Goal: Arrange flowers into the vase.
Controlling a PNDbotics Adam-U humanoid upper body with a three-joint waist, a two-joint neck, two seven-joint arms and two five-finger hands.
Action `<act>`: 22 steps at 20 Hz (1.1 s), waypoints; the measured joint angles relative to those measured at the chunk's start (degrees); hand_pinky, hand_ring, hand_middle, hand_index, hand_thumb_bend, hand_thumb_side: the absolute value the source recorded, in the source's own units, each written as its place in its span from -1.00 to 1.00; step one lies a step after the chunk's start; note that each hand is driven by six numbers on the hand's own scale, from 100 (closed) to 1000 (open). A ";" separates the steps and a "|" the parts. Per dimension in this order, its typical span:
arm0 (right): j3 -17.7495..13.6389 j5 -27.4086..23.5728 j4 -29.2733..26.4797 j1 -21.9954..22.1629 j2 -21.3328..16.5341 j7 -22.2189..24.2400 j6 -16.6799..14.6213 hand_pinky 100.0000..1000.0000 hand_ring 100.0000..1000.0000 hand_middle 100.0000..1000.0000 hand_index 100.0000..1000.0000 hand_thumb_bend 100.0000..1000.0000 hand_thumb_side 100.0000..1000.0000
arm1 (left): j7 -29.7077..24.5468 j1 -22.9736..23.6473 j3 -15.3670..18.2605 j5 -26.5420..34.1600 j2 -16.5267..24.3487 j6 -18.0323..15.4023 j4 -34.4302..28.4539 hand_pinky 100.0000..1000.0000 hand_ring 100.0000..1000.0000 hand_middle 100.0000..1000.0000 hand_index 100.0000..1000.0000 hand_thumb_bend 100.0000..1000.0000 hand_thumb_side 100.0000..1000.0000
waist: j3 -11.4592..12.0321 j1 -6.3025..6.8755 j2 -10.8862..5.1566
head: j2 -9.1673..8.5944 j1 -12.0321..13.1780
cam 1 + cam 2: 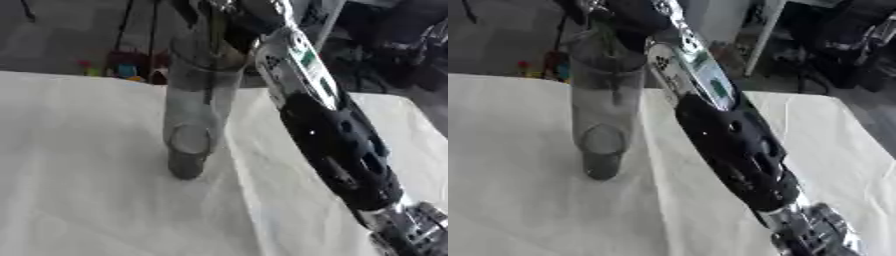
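A tall clear glass vase (197, 110) stands upright on the white tablecloth (79, 175), near the table's far edge. A thin dark green stem (213, 60) runs down inside it from the mouth. My right hand (229, 17) is directly above the vase's mouth at the top edge of the view, partly cut off and blurred. The stem reaches up to it. No flower head shows. My right forearm (341, 145), black and silver, slants up from the lower right corner just beside the vase.
The table's far edge (87, 76) runs behind the vase. Small colourful items (122, 70) lie on the floor beyond it. Dark equipment (842, 45) stands at the back right. A fold in the cloth (249, 200) runs down from the vase.
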 measured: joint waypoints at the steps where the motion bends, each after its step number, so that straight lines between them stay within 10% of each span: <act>1: -0.03 -0.12 -0.11 0.01 -0.01 0.25 0.19 -0.38 0.11 -0.04 0.08 -1.00 -1.00 | 0.00 0.00 0.00 0.00 0.00 0.00 0.00 0.46 0.51 0.64 0.68 -1.00 0.14 | -0.02 0.02 0.00 | -0.01 0.00; 5: -0.57 -1.21 -0.12 0.06 -0.06 0.95 -0.41 0.03 0.40 0.30 0.36 -0.96 -0.95 | 0.00 0.00 0.00 0.00 0.00 0.00 0.00 0.47 0.51 0.64 0.68 -1.00 0.14 | -0.13 0.27 0.00 | -0.03 -0.02; 15: -0.73 -1.38 0.26 0.48 -0.51 0.09 -1.14 0.06 0.48 0.32 0.42 -1.00 -0.96 | 0.01 0.00 0.00 0.00 0.00 -0.01 0.00 0.47 0.51 0.64 0.68 -1.00 0.14 | -0.36 0.35 0.02 | -0.20 -0.16; 22: -0.92 -0.06 0.57 0.55 -1.10 -3.15 10.13 0.46 0.87 0.70 0.70 -1.00 -0.45 | 0.04 0.00 0.02 0.00 0.00 0.02 0.00 0.47 0.51 0.64 0.68 -1.00 0.14 | -0.68 0.32 0.09 | -0.19 -0.17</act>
